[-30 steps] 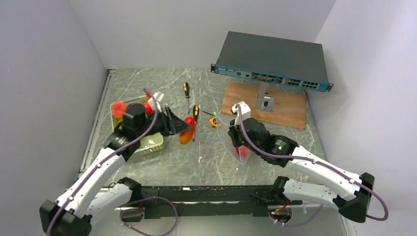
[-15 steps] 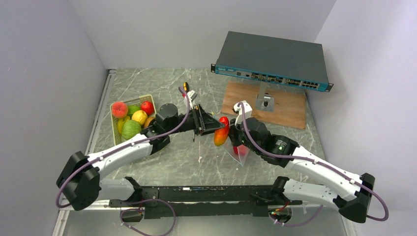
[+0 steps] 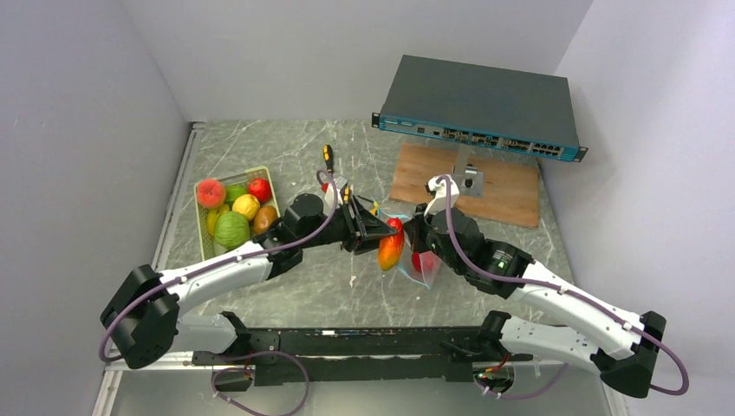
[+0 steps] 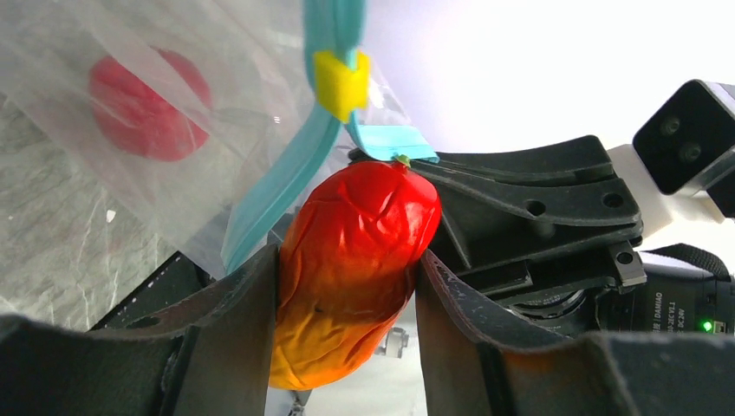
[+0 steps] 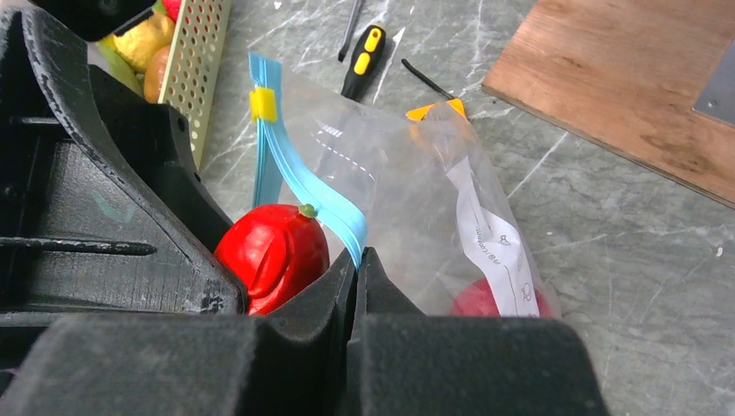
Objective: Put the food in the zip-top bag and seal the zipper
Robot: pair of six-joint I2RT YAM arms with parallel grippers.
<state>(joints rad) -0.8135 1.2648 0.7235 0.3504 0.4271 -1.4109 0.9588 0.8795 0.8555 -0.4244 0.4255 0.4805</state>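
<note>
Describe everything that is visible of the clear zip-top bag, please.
The zip-top bag is of clear, soft, wrinkled plastic. Along its mouth runs a teal-blue zipper with a small yellow slider. The two strips stand apart, so the mouth is open. The right gripper, shut, pinches the mouth edge. Inside lies one red fruit, and a white printed label shows on the bag. A red-orange fruit, held in the left gripper, is at the mouth, beside the strip.
</note>
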